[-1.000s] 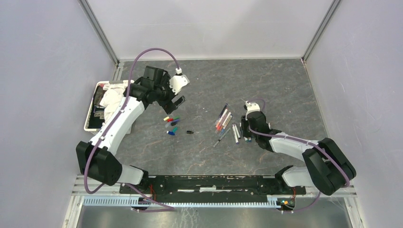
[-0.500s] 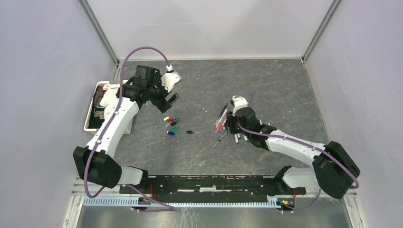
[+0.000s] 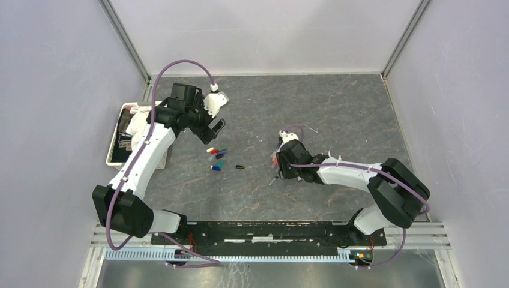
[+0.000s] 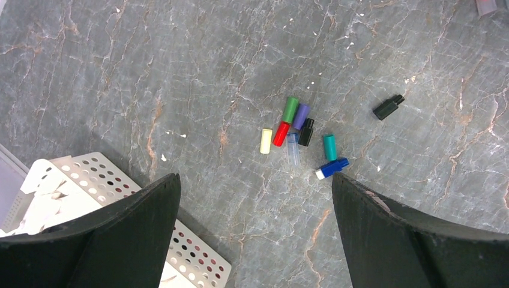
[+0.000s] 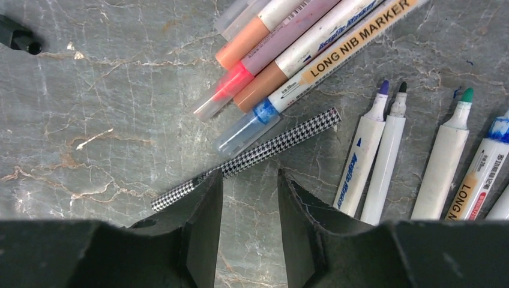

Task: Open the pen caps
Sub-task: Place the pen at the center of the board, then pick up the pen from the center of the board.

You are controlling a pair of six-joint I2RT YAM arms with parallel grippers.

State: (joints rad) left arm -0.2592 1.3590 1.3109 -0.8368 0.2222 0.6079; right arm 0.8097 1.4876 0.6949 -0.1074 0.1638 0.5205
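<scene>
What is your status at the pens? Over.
Left fingers open above loose caps. Right fingers open, empty, near checked pen. Capped pens beside it. Nothing blocking.

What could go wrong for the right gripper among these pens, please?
The right gripper hovers open near the houndstooth pen, which lies right beside a blue-capped marker; closing might catch both. Uncapped markers lie close by; a nudge could roll them or smear ink.
</scene>
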